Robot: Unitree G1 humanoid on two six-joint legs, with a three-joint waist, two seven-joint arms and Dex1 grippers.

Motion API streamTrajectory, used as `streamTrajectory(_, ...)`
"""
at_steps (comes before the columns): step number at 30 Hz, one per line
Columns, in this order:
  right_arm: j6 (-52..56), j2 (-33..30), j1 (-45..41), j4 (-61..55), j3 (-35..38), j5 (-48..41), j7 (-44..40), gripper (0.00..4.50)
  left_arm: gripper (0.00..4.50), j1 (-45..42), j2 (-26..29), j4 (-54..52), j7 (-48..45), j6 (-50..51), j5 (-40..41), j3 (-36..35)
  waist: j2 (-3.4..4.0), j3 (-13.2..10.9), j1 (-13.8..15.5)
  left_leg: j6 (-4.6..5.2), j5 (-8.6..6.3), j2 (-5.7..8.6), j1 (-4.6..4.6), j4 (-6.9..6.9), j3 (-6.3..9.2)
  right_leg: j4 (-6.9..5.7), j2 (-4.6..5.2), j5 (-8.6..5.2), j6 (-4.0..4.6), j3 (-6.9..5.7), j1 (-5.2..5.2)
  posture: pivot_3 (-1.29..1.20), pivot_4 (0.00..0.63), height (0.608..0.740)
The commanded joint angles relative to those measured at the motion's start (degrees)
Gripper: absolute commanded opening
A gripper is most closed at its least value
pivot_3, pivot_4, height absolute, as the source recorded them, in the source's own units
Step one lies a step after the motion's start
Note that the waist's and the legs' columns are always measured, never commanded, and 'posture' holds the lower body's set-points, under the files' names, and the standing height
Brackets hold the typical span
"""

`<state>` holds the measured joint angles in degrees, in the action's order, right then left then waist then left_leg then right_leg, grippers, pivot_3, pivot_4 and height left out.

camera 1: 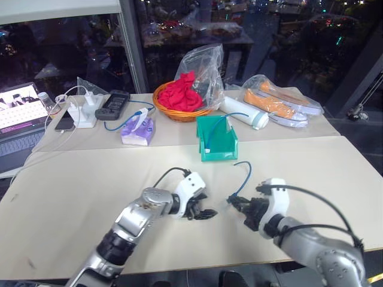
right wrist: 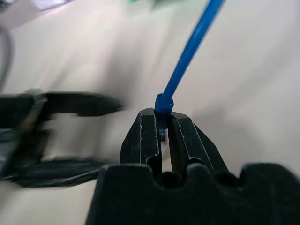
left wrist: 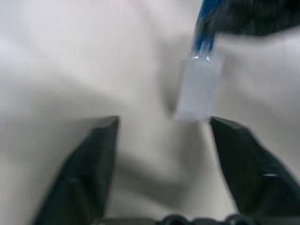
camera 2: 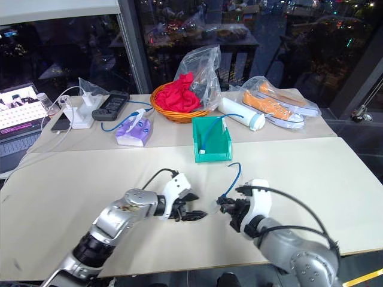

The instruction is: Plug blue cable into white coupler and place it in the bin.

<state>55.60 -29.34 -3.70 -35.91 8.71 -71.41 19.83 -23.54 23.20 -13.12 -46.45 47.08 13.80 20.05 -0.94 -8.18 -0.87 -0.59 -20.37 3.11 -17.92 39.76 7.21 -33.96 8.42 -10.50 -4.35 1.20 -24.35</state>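
Observation:
The blue cable (camera 1: 244, 177) arcs up from my right gripper (camera 1: 234, 203), which is shut on it just behind its plug (right wrist: 164, 102). The white coupler (left wrist: 199, 86) sits on that cable end, held above the table. My left gripper (left wrist: 164, 123) faces it from the left, open, with its black fingers (left wrist: 89, 168) on either side of the gap and the coupler just beyond their tips, untouched. The teal bin (camera 1: 216, 139) stands farther back on the table, behind both grippers.
Another blue cable with a white connector (camera 1: 222, 119) leans in the bin. Behind it are an orange basket (camera 1: 179, 110) with red cloth, a white tube (camera 1: 244, 112), bagged orange shoes (camera 1: 276, 104), a purple tissue pack (camera 1: 137, 131), a white adapter (camera 1: 82, 113) and a laptop (camera 1: 18, 119).

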Motion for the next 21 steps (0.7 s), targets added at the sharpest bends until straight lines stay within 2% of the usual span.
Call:
streamTrajectory(1, -1.23, -3.36, -9.81, 3.11, 5.05, -3.27, -1.15, 0.0, 3.65, 1.88, 1.12, -2.34, -1.87, -4.1, 2.64, -3.16, 0.17, -0.16, 0.08, 0.0, 0.0, 0.01, -0.07, 0.01, -0.04, 0.0, 0.0, 0.0, 0.0, 0.02, -0.06, 0.0, 0.15, 0.74)
streamTrajectory(5, -2.4, -5.6, -27.62, 16.45, 1.5, 5.2, -9.07, 0.0, 3.65, 2.15, -1.06, 0.78, 3.52, -7.53, 1.75, -7.46, 0.35, -0.66, -0.32, -0.05, 0.03, 0.01, -0.24, 0.1, -0.07, 0.02, 0.0, 0.05, 0.0, 0.01, -0.16, 0.0, 0.15, 0.74)
streamTrajectory(8, -7.34, -6.49, -37.42, 29.79, -6.63, 18.77, -19.26, 0.0, 3.65, 1.81, -3.94, 1.59, 7.31, -10.08, 1.13, -8.75, 0.36, -0.67, 0.03, -0.09, 0.05, -0.05, -0.25, 0.05, 0.06, 0.09, 0.0, 0.07, 0.03, -0.19, -0.12, 0.0, 0.15, 0.74)
streamTrajectory(9, -9.02, -6.31, -39.68, 33.43, -8.38, 22.06, -22.01, 0.0, 3.65, 1.77, -4.53, 1.68, 8.32, -10.62, 0.83, -8.92, 0.36, -0.67, 0.04, -0.39, 0.22, -0.04, -0.28, 0.05, 0.03, 0.09, 0.0, 0.07, 0.03, -0.19, -0.15, 0.0, 0.15, 0.74)
streamTrajectory(11, -16.0, -4.25, -46.5, 46.48, -12.36, 30.79, -27.99, 0.0, 3.65, 2.12, -6.26, 0.99, 10.01, -11.85, 1.19, -9.82, 0.35, -0.68, 0.1, -0.45, 0.25, -0.03, -0.45, 0.07, 0.04, 0.06, 0.02, 0.13, -0.04, -0.22, -0.14, 0.0, 0.15, 0.74)
streamTrajectory(15, -24.16, 0.15, -54.73, 66.11, -16.07, 41.1, -35.86, 0.0, 3.65, 3.03, -6.98, 0.26, 13.99, -14.35, -1.54, -9.95, 0.35, -0.68, -0.49, -0.44, 0.24, 0.1, -0.77, 0.06, -0.14, 0.34, 0.18, 0.25, -0.2, -0.12, -0.54, 0.0, 0.15, 0.74)
streamTrajectory(17, -26.55, 1.43, -56.29, 70.66, -15.88, 44.06, -38.2, 0.98, 3.77, 3.66, -7.3, -0.23, 15.12, -14.83, -1.82, -10.33, 0.36, -0.67, -0.85, -0.47, 0.25, 0.09, -1.06, 0.09, -0.11, 0.3, 0.18, 0.26, -0.19, -0.16, -0.93, 0.0, 0.15, 0.74)
streamTrajectory(18, -27.38, 2.15, -56.85, 72.06, -15.21, 44.79, -39.25, 1.19, 3.77, 4.03, -7.4, -0.57, 15.93, -15.07, -2.05, -10.68, 0.36, -0.67, -0.9, -0.49, 0.26, 0.07, -1.2, 0.08, -0.11, 0.29, 0.18, 0.26, -0.19, -0.19, -1.06, 0.0, 0.15, 0.74)
streamTrajectory(21, -26.17, 2.67, -56.88, 69.52, -12.18, 44.76, -40.99, 2.24, 3.77, 4.9, -7.38, -1.33, 17.57, -16.43, -2.52, -12.02, 0.36, -0.67, -1.39, -0.5, 0.26, 0.19, -1.49, 0.12, -0.17, 0.17, 0.36, 0.27, -0.19, -0.32, -1.58, 0.0, 0.15, 0.74)
